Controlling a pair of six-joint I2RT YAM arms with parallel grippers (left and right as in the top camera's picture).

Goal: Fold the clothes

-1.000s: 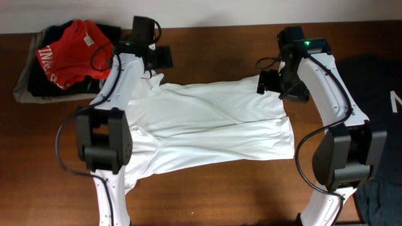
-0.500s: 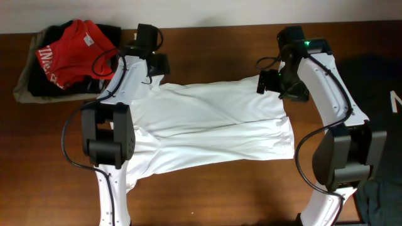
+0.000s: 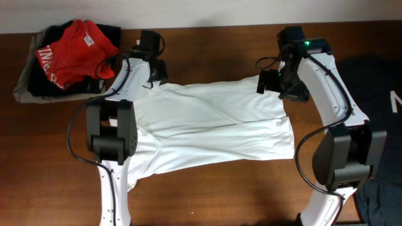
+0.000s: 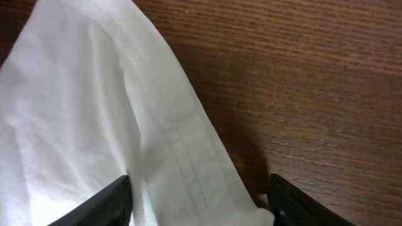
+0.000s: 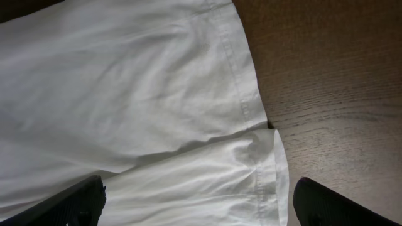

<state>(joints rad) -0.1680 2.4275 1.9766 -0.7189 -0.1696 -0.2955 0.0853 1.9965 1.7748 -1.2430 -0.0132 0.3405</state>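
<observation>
The clothes are a white T-shirt [image 3: 213, 125] spread across the brown table, partly folded along its length. My left gripper [image 3: 154, 68] is over the shirt's far left corner. In the left wrist view the gripper [image 4: 200, 204] is open, and a fold of the white cloth [image 4: 125, 113] lies between its black fingers [image 4: 103, 204]. My right gripper [image 3: 275, 85] hovers at the far right corner. In the right wrist view it [image 5: 198, 204] stands wide open above the hemmed edge [image 5: 251, 88], with its fingers [image 5: 69, 201] straddling the cloth.
A pile of garments with a red one on top [image 3: 69, 50] sits at the far left. A dark garment [image 3: 383, 78] lies at the right edge and another [image 3: 380, 201] at the near right. Bare wood [image 3: 213, 194] shows in front of the shirt.
My left gripper has moved down onto the shirt's far left corner and its jaws have narrowed around the cloth. The right arm has not moved.
</observation>
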